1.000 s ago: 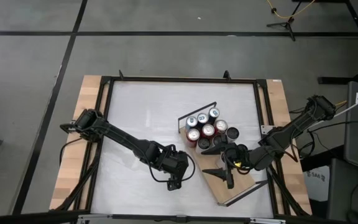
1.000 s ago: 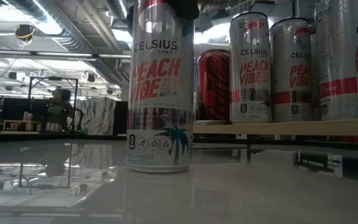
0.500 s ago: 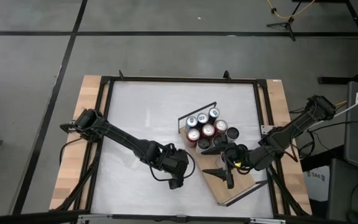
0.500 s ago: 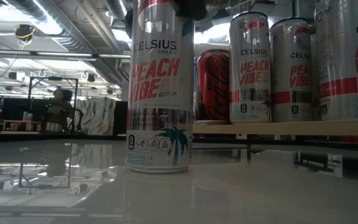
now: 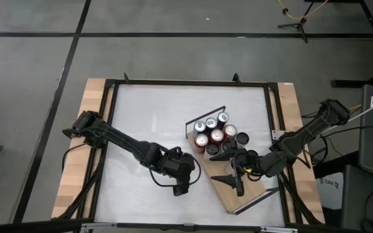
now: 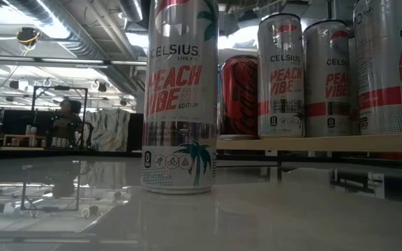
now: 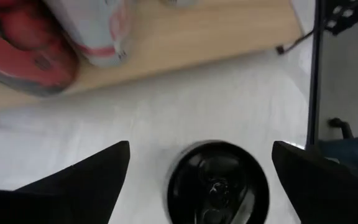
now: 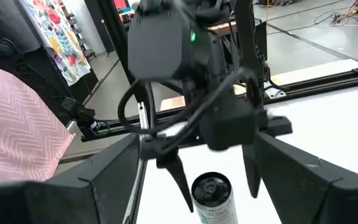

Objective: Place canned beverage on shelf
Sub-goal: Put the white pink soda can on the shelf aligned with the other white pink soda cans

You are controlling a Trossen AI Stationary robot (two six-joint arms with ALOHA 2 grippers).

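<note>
- Can [image 6: 181,97]: upright on the white table [image 5: 141,110], just beside the shelf [image 5: 254,194], not on it. Long axis vertical; dark lid faces up.
- Left gripper [image 7: 201,186]: directly above the can, fingers spread wide to either side of the lid, gripping nothing. The can lies straight below, between them.
- Judgement: the left arm is the nearer; it is rising away from the can with its fingers open.
- Shelf: several cans [image 5: 215,134] crowd its far end; the near end lies bare.
- Right gripper [image 5: 232,181]: over the shelf's bare end, fingers apart, empty, facing the can.
</note>
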